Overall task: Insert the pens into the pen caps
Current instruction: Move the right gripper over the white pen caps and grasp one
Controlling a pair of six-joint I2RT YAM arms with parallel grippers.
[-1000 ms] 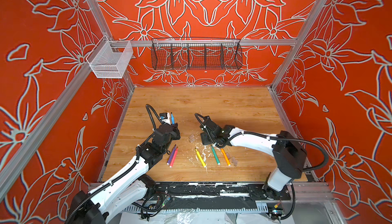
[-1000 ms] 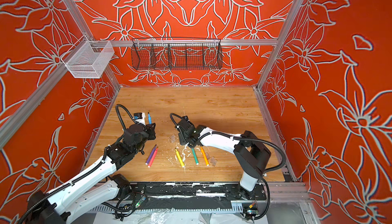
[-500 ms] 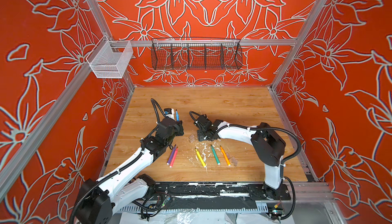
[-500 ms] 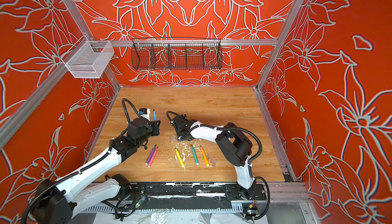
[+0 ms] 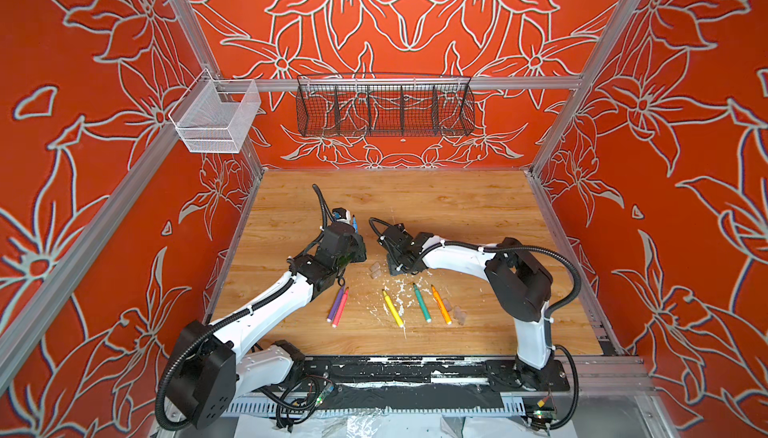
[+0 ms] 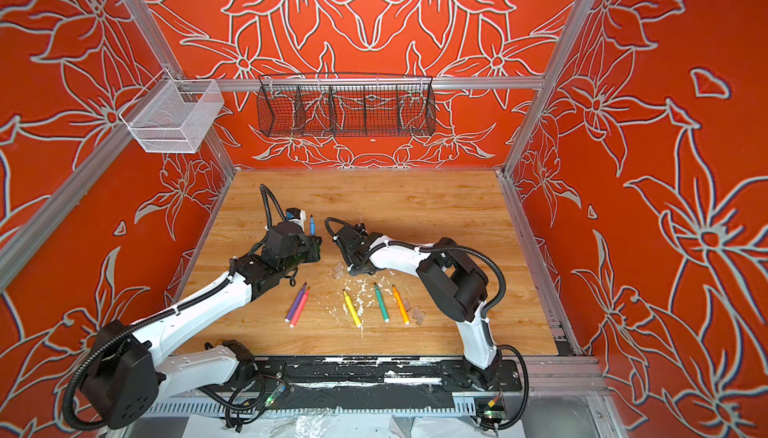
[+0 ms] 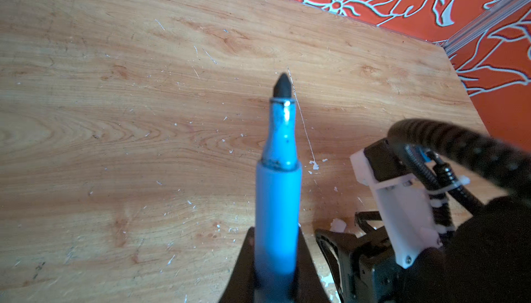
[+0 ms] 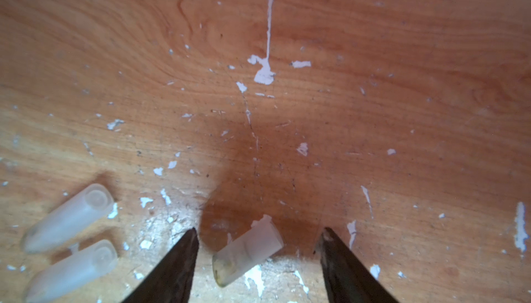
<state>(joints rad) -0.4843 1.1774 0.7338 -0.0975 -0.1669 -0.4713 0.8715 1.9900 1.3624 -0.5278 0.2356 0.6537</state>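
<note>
Blue pen (image 7: pixel 277 201) was pinched tight in the left gripper (image 7: pixel 275 270), clear of the table (image 5: pixel 415 199). Other pens (image 5: pixel 392 308) lay flat on that wood, scuffed and flecked white. Right gripper (image 8: pixel 260 232) stood wide, straddling a cap (image 8: pixel 247 251) without touching it. Orange flowered walls (image 5: pixel 395 20) closed all round, black basket (image 5: pixel 384 110) on the back rail.

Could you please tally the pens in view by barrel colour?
blue pen: 1
purple pen: 1
pink pen: 1
yellow pen: 1
green pen: 1
orange pen: 1
Total: 6 pens
</note>
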